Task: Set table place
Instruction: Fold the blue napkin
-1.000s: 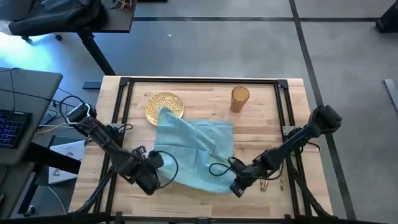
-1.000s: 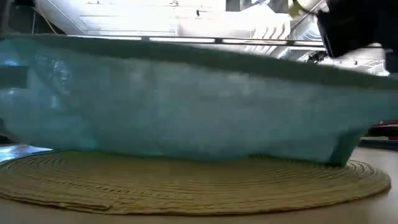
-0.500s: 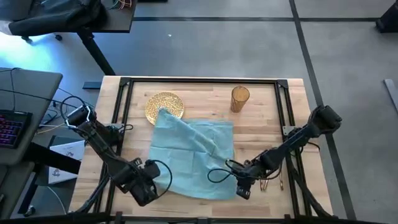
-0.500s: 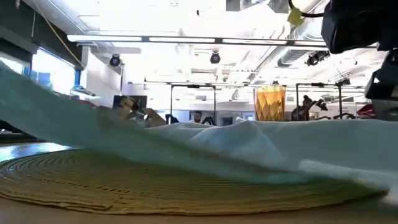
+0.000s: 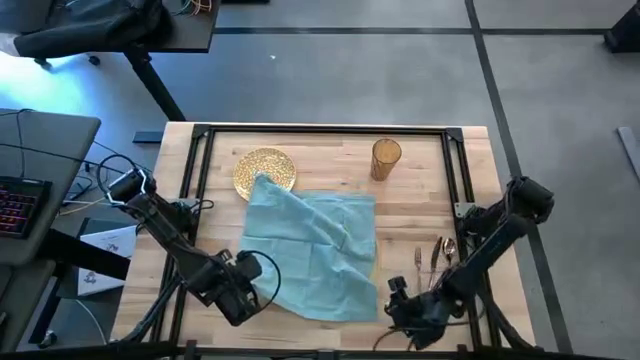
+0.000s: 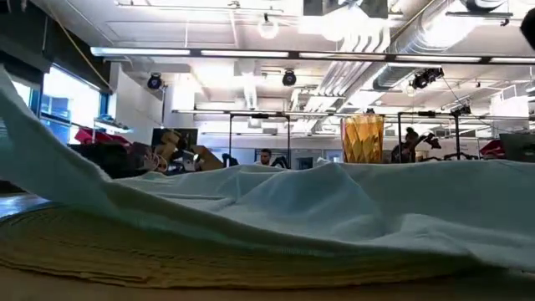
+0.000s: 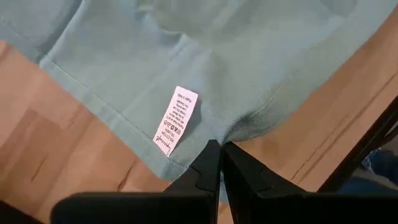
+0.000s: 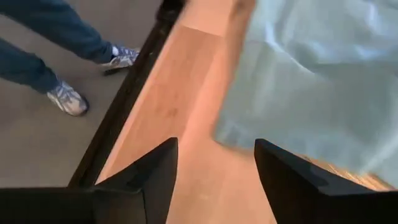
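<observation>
Nearest the front rail: right gripper (image 5: 408,318), off the front-right corner of the napkin (image 5: 312,250), fingers spread wide with nothing between them; in its wrist view only bare table (image 8: 193,155) between the fingers and the napkin's hem just beyond, not touched. Beyond the rail in that view, a person's legs and shoes on the floor.

Also at the front, off the napkin's front-left corner: left gripper (image 5: 235,297), fingers pinched together on the cloth's hem right beside the white care label (image 7: 176,120). Closed on fabric, and the only one with a hold.

Napkin itself: spread open and rumpled across the middle of the table, covering the woven placemat (image 6: 125,251), whose rim shows beneath it in the low view. Long fold running diagonally from the far-left corner toward the front-right. Far-left corner lapping onto the plate (image 5: 263,170).

Right of the napkin, just beside its right edge: cutlery (image 5: 432,262) lying lengthwise front to back, well clear of the plate.

Farthest from the napkin's front edge: plate at far left, nothing on it but that cloth corner; tumbler (image 5: 386,158) at far right, upright, apparently empty.

Likely hinge of the coming move: cloth lying away from the left gripper toward the far right, so any pull or fold going along that diagonal.
</observation>
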Controlling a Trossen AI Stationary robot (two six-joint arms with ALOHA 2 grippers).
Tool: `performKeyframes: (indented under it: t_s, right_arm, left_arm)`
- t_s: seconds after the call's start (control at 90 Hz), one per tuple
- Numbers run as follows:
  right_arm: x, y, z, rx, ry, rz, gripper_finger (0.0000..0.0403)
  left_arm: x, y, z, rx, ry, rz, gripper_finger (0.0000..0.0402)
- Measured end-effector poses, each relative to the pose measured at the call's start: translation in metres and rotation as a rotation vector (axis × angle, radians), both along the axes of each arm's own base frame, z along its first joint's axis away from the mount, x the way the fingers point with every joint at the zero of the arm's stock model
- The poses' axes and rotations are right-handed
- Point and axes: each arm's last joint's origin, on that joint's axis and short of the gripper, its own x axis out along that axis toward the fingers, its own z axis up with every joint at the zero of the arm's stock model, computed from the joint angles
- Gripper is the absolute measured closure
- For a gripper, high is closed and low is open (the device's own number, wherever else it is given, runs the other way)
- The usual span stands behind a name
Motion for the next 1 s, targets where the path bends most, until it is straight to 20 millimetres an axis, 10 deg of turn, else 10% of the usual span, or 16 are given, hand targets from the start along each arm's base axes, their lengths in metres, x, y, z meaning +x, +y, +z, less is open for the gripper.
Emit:
performKeyframes:
  t_s: [0.611,1.0]
  right_arm:
    - [0.038,0.016,-0.049,-0.130,0.136,-0.128,0.0355]
    - [0.031,0.001,0.044,-0.176,0.214,-0.358,0.0402]
  left_arm:
    - [0.001,-0.001,0.000,-0.017,0.008,-0.013,0.0402]
    - [0.003,-0.018,0.065,-0.111,-0.114,-0.118,0.0402]
